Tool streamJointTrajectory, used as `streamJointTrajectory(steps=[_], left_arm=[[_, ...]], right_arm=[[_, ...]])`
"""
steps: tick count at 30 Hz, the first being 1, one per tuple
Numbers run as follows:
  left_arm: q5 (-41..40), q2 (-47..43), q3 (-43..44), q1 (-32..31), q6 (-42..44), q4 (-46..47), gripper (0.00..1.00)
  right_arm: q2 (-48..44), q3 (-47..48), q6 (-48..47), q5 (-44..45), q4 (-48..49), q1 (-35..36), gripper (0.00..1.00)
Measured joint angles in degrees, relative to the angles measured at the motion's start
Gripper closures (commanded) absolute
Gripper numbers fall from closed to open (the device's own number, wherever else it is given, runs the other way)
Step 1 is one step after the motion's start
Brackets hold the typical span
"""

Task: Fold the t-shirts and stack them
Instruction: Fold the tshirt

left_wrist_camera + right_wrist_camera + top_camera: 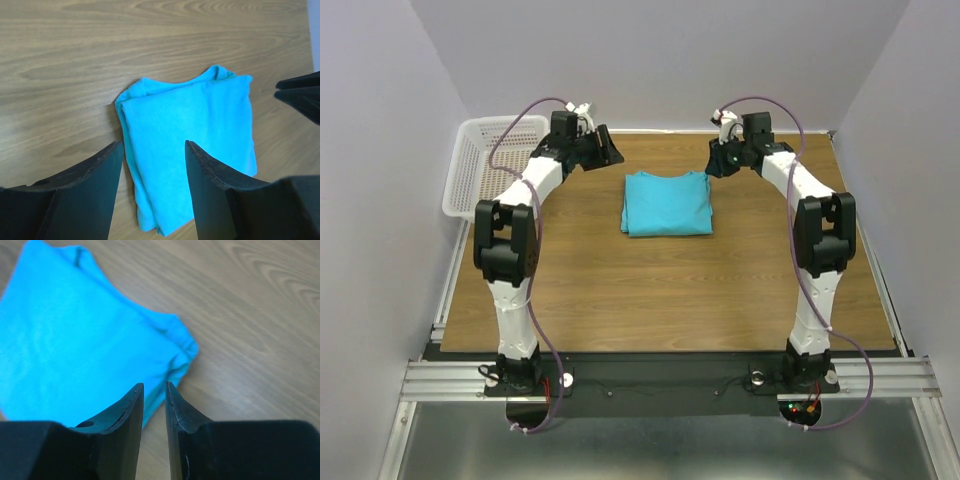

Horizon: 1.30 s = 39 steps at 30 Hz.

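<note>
Turquoise t-shirt (667, 203) lies folded mid-way across the wooden table (620, 300), the left gripper (605, 148) off its far-left corner, jaws wide and empty, the right gripper (719, 161) opposite, jaws narrowly parted, holding nothing.

Bare wooden table (650, 290) across the lower half of the top view leaves open passage for either arm. At centre the folded t-shirt (667, 203) lies flat and low. A white basket (485, 165) walls off the upper left edge.

Wooden table (620, 290), pale lavender walls (660, 60)
</note>
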Motion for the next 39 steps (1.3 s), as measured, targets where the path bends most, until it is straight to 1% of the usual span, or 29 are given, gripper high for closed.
streamJointTrajectory(steps=[3, 4, 7, 10, 14, 20, 25, 28, 29, 31, 32, 34, 39], left_arm=[[0.4, -6.3, -6.5, -0.1, 1.5, 2.7, 0.37], [0.5, -7.8, -8.3, -0.1, 1.8, 3.2, 0.37], [1.2, -11.0, -13.6, -0.6, 3.0, 5.4, 0.37], [1.5, -9.6, -14.7, -1.0, 3.5, 6.2, 0.37], [1.4, -4.8, -13.9, -1.4, 3.9, 6.9, 0.37], [0.9, 2.1, -9.2, -1.5, 3.9, 6.3, 0.37], [0.7, 4.6, -5.3, -1.6, 3.9, 6.3, 0.38], [0.7, 5.4, -3.9, -1.6, 3.8, 6.3, 0.41], [0.7, 5.6, -3.6, -1.6, 3.8, 6.3, 0.43], [0.8, 6.4, -2.4, -1.6, 3.6, 6.3, 0.47], [0.9, 7.1, -1.7, -1.6, 3.3, 6.3, 0.5], [1.0, 8.3, -0.9, -1.7, 3.1, 6.5, 0.54], [1.1, 9.2, -0.7, -1.7, 2.4, 6.4, 0.55]], right_arm=[[-2.3, -2.8, -0.6, -3.8, 0.2, 0.0, 0.58], [-2.5, -3.3, -0.7, -4.2, 0.4, 0.0, 0.5], [-2.5, -3.6, -0.7, -3.8, 0.5, 0.1, 0.45], [-2.5, -3.5, 0.1, -2.8, 0.6, 0.1, 0.45], [0.0, -1.0, 2.3, -2.1, 0.9, 0.1, 0.48], [4.7, 1.0, 5.3, -2.0, 1.5, 0.1, 0.51], [6.5, 1.0, 6.7, -2.0, 1.4, 0.1, 0.53], [6.8, 1.1, 7.5, -2.0, 1.5, 0.1, 0.64], [7.0, 1.3, 7.9, -2.1, 1.4, 0.1, 0.77], [7.6, 2.4, 8.5, -2.4, 1.5, 0.1, 0.9], [8.3, 3.3, 8.8, -2.5, 1.5, 0.1, 1.0], [8.7, 3.8, 9.7, -2.4, 1.5, 0.1, 0.99], [8.7, 3.8, 11.3, -1.7, 2.0, -0.3, 0.99]])
